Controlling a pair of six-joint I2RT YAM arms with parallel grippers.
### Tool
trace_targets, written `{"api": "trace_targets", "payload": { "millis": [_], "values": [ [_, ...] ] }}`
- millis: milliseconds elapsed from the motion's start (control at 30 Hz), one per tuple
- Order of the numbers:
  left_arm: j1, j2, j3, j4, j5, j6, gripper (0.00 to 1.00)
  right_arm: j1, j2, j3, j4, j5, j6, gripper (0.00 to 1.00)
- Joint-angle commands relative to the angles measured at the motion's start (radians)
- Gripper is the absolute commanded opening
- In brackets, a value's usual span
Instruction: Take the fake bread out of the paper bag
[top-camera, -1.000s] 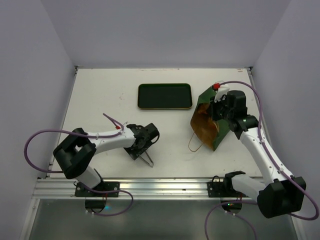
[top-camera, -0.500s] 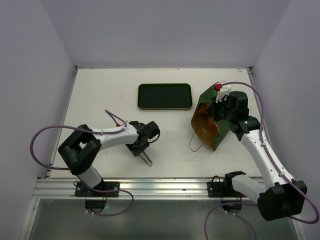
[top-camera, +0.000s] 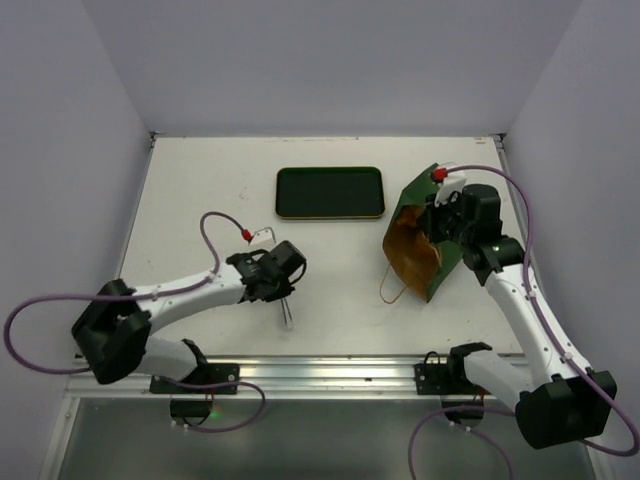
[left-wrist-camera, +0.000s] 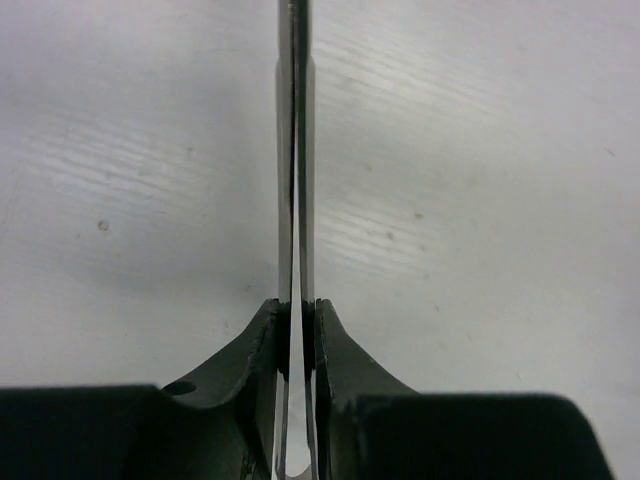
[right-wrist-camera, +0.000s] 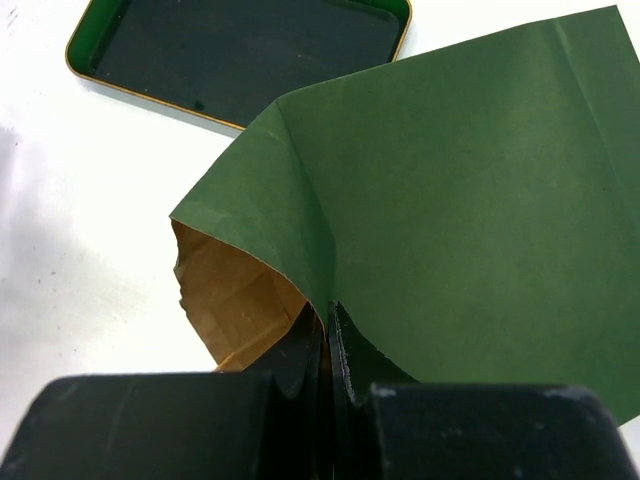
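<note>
At the right side of the table (top-camera: 200, 200), paper bag (top-camera: 425, 262) tipped with brown mouth facing left, right gripper (right-wrist-camera: 328, 322) pinching its green upper wall, arm reaching forward, left gripper (left-wrist-camera: 297, 318) clamped tight on metal tongs (left-wrist-camera: 297, 150) near the front edge, arm stretched low.

paper bag (right-wrist-camera: 470, 170): dark green outside, brown inside | tray (top-camera: 330, 192): dark green, gold rim | tongs (left-wrist-camera: 296, 150): silver
</note>
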Motion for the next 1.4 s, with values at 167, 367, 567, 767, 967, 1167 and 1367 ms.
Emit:
{"api": "trace_targets", "payload": {
  "millis": [167,367,567,767,967,1167,1367],
  "values": [
    [-0.01,-0.545,-0.227,0.49,0.33,0.56,0.03,-0.005,-0.045,0.041,-0.009,-0.021,-0.032,0.0],
    [-0.005,-0.601,-0.21,0.52,0.536,0.629,0.26,-0.007,-0.065,0.048,-0.04,-0.021,-0.036,0.0],
    [-0.005,-0.543,-0.166,0.575,0.64,0.611,0.31,-0.011,-0.075,0.061,-0.057,-0.012,-0.036,0.0],
    [-0.005,-0.498,-0.129,0.641,0.721,0.572,0.35,-0.017,-0.086,0.072,-0.075,-0.014,-0.033,0.0],
    [-0.005,-0.471,-0.095,0.638,0.765,0.552,0.39,-0.03,-0.091,0.071,-0.077,-0.007,-0.033,0.0],
    [-0.005,-0.468,-0.089,0.604,0.783,0.546,0.41,-0.04,-0.086,0.074,-0.075,-0.007,-0.03,0.0],
    [-0.007,-0.457,-0.083,0.603,0.812,0.531,0.41,-0.051,-0.086,0.071,-0.077,-0.007,-0.029,0.0]
  ]
}}
